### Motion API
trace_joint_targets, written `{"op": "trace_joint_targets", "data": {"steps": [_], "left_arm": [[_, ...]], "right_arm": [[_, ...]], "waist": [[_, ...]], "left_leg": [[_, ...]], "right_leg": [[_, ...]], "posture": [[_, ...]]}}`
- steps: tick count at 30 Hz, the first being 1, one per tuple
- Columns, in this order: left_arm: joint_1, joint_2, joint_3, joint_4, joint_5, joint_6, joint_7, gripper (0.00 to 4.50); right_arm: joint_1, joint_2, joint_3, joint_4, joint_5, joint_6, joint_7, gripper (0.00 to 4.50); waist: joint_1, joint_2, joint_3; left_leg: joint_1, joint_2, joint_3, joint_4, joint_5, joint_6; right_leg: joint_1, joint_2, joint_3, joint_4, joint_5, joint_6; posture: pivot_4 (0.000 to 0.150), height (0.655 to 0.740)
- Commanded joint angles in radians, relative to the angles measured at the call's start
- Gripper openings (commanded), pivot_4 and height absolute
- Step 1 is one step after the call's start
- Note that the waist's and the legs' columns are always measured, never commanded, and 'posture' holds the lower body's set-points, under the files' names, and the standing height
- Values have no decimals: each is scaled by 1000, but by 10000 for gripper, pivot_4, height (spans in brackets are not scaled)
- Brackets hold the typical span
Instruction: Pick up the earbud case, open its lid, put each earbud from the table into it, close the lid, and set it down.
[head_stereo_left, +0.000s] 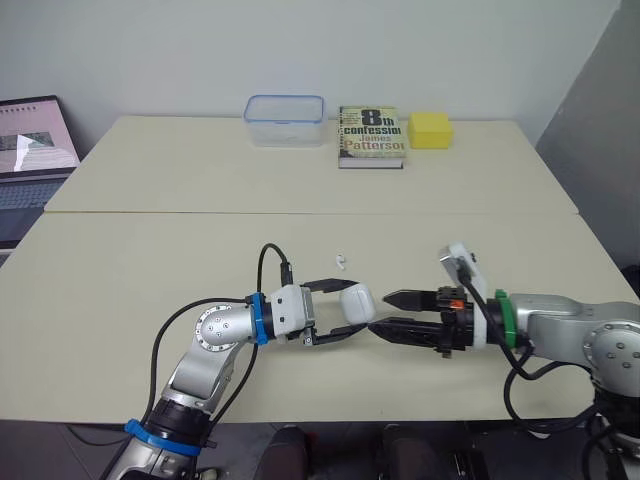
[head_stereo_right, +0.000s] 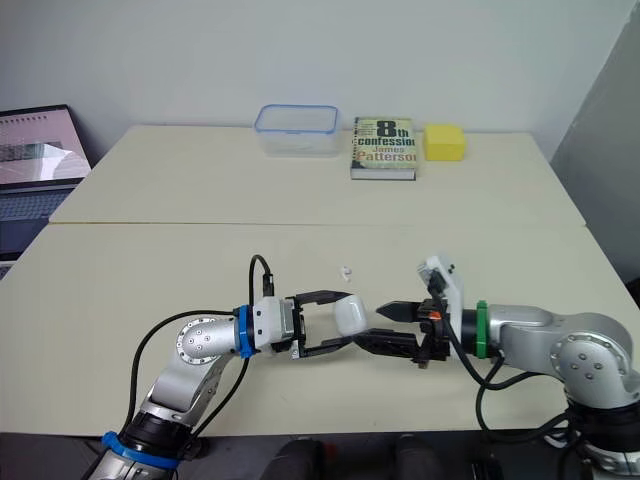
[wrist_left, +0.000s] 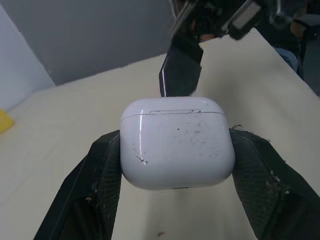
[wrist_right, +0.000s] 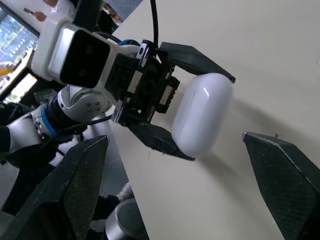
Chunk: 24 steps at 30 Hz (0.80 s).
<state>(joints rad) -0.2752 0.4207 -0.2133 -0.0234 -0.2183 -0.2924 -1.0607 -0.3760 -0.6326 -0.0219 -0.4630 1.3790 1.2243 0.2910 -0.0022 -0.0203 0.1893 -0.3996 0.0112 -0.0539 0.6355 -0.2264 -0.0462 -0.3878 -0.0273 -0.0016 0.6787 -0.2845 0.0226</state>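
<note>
White earbud case (head_stereo_left: 356, 300) in left claw (head_stereo_left: 354, 308), right claw (head_stereo_left: 381, 312) just beside it

The glossy white rounded plastic earbud case (wrist_left: 177, 142) carries dark specks. The matte tabletop (head_stereo_left: 200, 250) is pale beige. Upper centre: clear plastic box (head_stereo_left: 285, 120) with a blue rim, pale green paperback book (head_stereo_left: 371, 136) with dark lettering, bright yellow block (head_stereo_left: 430, 129).

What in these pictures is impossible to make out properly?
- The earbud: too small in the head views to tell its shape or which way it lies.
- The right gripper: in the left wrist view the earbud case hides one fingertip, so contact cannot be judged.
- The laptop: cut off by the left edge of the head views.
</note>
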Motion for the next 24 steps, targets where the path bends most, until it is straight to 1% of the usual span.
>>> {"op": "trace_joint_targets", "data": {"steps": [1, 7, 15, 17, 19, 22, 24], "left_arm": [[-32, -8, -8, 14, -1, -86, -18, 27889], [-46, -3, -12, 49, -6, -137, -31, 27889], [-39, -6, -14, 49, -10, -158, -28, 27889], [-39, -7, -14, 50, -10, -159, -25, 27889], [-40, -8, -14, 50, -10, -161, -24, 27889], [-45, -10, -17, 53, -11, -167, -27, 27889], [-47, -12, -17, 55, -12, -170, -26, 27889]], "right_arm": [[-34, 29, 25, 37, 60, 24, -52, 45000], [-73, 60, 41, 98, 110, 36, -81, 45000], [-102, 59, 53, 142, 124, 61, -61, 45000], [-105, 57, 59, 150, 115, 70, -49, 40917], [-106, 53, 64, 155, 104, 79, -36, 35447], [-109, 53, 66, 163, 91, 82, -22, 24617], [-112, 52, 68, 167, 85, 83, -15, 16583]], "waist": [[0, 0, 0], [0, 0, 0], [-1, 0, 0], [-1, 0, 0], [-1, 0, 0], [-1, 0, 0], [-1, 0, 0]], "left_leg": [[0, 0, 0, 0, 0, 0], [0, 2, -1, 0, 0, 0], [0, 3, -1, 0, 0, 0], [0, 3, -1, 0, 0, 0], [0, 3, -1, 0, 0, 0], [0, 3, -1, 0, 0, 0], [0, 3, -1, 0, 0, 0]], "right_leg": [[0, 1, 0, 0, 0, 0], [-1, 4, 0, 0, 0, 0], [-1, 4, -1, 0, 0, 0], [-1, 4, 0, 0, 0, 0], [-1, 4, 0, 0, 0, 0], [-1, 5, 0, 0, 0, 0], [-1, 5, 0, 0, 0, 0]], "posture": [[1500, 7400], [1500, 7400], [1500, 7400], [1500, 7400], [1500, 7400], [1500, 7400], [1500, 7400]]}}
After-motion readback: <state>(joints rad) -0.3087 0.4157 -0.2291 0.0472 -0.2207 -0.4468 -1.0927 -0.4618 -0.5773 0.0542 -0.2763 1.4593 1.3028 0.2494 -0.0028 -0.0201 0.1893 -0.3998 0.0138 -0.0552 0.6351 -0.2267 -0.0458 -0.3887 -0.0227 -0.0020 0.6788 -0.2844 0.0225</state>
